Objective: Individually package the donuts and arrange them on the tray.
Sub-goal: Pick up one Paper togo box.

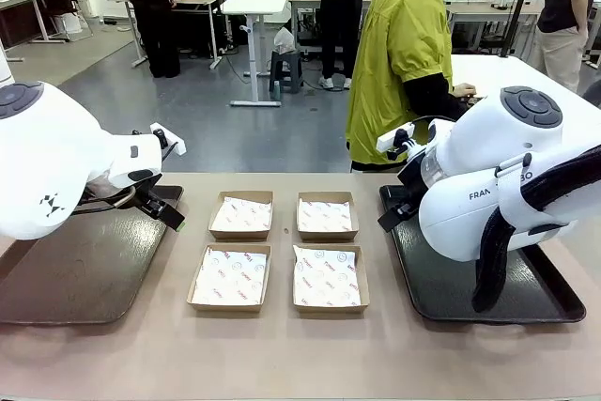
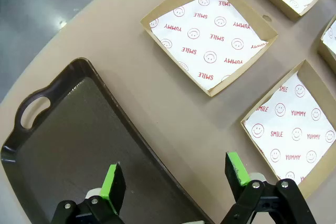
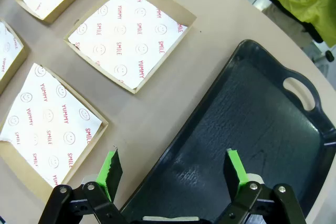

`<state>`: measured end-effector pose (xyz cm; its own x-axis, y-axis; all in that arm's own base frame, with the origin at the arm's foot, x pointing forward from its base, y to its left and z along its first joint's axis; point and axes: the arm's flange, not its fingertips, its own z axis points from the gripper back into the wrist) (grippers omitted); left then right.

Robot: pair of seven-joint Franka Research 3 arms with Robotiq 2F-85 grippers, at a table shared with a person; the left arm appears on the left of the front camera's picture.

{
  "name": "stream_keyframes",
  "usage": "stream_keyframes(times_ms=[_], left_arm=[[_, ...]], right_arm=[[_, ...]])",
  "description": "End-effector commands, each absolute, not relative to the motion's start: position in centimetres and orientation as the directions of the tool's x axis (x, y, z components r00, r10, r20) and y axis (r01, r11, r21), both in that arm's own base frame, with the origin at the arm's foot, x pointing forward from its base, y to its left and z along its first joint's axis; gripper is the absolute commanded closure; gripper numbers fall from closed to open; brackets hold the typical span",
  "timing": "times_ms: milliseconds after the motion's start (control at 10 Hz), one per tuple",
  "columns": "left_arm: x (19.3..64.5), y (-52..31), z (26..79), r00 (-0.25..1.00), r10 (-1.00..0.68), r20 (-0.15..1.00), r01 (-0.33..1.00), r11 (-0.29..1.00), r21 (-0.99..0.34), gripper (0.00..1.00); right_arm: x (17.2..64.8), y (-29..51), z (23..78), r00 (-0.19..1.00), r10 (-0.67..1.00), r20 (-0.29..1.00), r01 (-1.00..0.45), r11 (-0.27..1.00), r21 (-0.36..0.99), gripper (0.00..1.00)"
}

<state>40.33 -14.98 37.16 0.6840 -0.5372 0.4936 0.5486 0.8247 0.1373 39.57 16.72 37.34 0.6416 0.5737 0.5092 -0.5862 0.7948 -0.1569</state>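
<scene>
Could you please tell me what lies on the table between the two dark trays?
Four open paper-lined cardboard boxes, two rows of two, sit between the left tray and the right tray; the front view shows it.

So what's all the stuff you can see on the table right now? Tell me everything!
boxes: four, brown cardboard lined with white paper printed with red smileys, two rows of two in the middle of the table
left tray: one, dark, on the table's left side
right tray: one, dark, on the table's right side
table: one, beige, under it all
person: one, yellow-green jacket, standing at the far side
left arm: one, white, over the left tray
right arm: one, white, over the right tray
left gripper: one, black with green pads, open above the left tray's edge
right gripper: one, black with green pads, open above the right tray's edge
</scene>
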Motion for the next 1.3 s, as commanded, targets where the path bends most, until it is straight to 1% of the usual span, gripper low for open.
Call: stream_keyframes(times_ms=[0, 100, 200, 300, 400, 500, 700, 800, 900, 1100, 1200], left_arm=[[37.5, -14.4, 37.9, 0.621, -0.615, 0.486, 0.614, 0.767, 0.185, 0.0], [33.1, -13.2, 38.7, 0.609, -0.643, 0.463, 0.648, 0.741, 0.176, 0.0], [29.7, -11.6, 39.9, 0.592, -0.67, 0.449, 0.668, 0.719, 0.191, 0.0], [27.1, -10.1, 40.9, 0.588, -0.679, 0.439, 0.678, 0.71, 0.19, 0.0], [24.6, -8.9, 41.7, 0.582, -0.709, 0.398, 0.727, 0.673, 0.134, 0.0], [23.1, -8.3, 41.9, 0.582, -0.723, 0.371, 0.744, 0.658, 0.117, 0.0], [20.8, -7.5, 41.5, 0.606, -0.721, 0.336, 0.739, 0.666, 0.097, 0.0], [21.2, -7.2, 41.4, 0.627, -0.701, 0.341, 0.72, 0.688, 0.09, 0.0], [31.2, -11.9, 49.5, 0.608, -0.722, 0.329, 0.737, 0.668, 0.105, 0.0], [31.2, -11.9, 49.5, 0.608, -0.722, 0.329, 0.737, 0.668, 0.105, 0.0], [30.0, -11.2, 50.5, 0.617, -0.721, 0.316, 0.735, 0.671, 0.098, 0.0]], right_arm=[[38.2, 15.9, 37.6, 0.637, 0.573, 0.515, -0.611, 0.783, -0.117, 0.0], [35.1, 15.0, 37.7, 0.621, 0.6, 0.504, -0.631, 0.764, -0.132, 0.0], [31.8, 13.9, 38.1, 0.617, 0.624, 0.479, -0.66, 0.742, -0.117, 0.0], [28.5, 12.9, 38.6, 0.62, 0.653, 0.435, -0.694, 0.715, -0.085, 0.0], [25.0, 11.8, 39.1, 0.657, 0.665, 0.354, -0.684, 0.724, -0.091, 0.0], [22.2, 10.8, 39.6, 0.672, 0.682, 0.288, -0.683, 0.721, -0.115, 0.0], [17.8, 9.9, 39.8, 0.668, 0.707, 0.232, -0.684, 0.706, -0.184, 0.0], [17.8, 9.5, 39.5, 0.675, 0.698, 0.241, -0.67, 0.716, -0.198, 0.0], [30.9, 15.6, 46.3, 0.674, 0.698, 0.241, -0.691, 0.712, -0.126, 0.0], [30.9, 15.6, 46.3, 0.674, 0.698, 0.241, -0.691, 0.712, -0.126, 0.0], [28.9, 14.9, 48.3, 0.673, 0.705, 0.226, -0.691, 0.708, -0.149, 0.0]])
